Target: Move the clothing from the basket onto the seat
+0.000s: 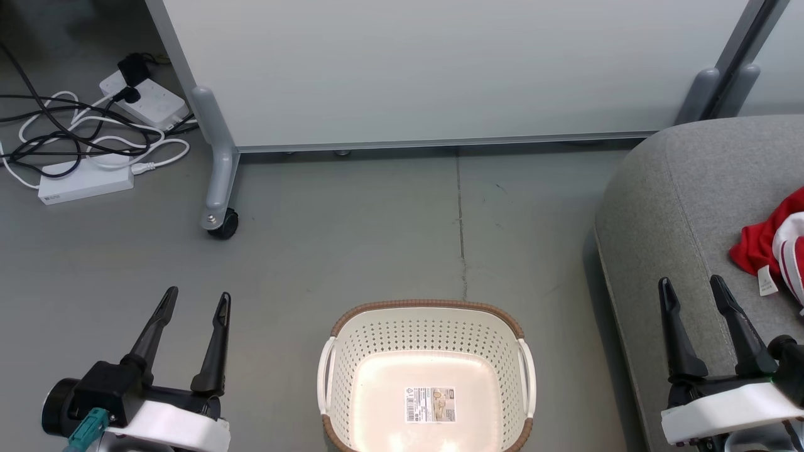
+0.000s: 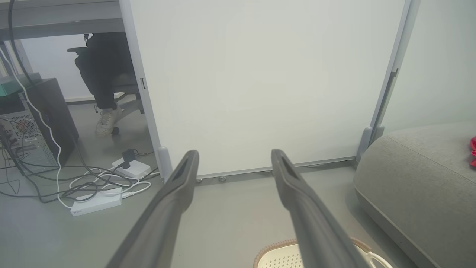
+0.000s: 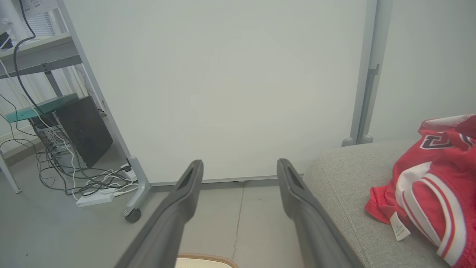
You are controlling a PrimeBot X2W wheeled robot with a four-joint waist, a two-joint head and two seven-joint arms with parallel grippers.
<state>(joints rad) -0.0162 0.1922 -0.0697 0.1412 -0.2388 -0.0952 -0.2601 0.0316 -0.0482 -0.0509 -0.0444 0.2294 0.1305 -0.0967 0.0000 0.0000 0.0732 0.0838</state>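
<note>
The cream-white basket with a brown rim stands on the floor at bottom centre; inside it only its floor with a barcode sticker shows. Red clothing with white stripes lies on the grey seat at the right. In the right wrist view the clothing spreads over the seat. My left gripper is open to the left of the basket, nothing between its fingers. Open and holding nothing as well, my right gripper hangs over the seat's front edge, left of the clothing.
A pale grey wheeled partition panel stands behind the basket, its caster at the left. Power strips and tangled cables lie on the floor at far left. A person's legs on a chair and a computer tower are beyond the panel.
</note>
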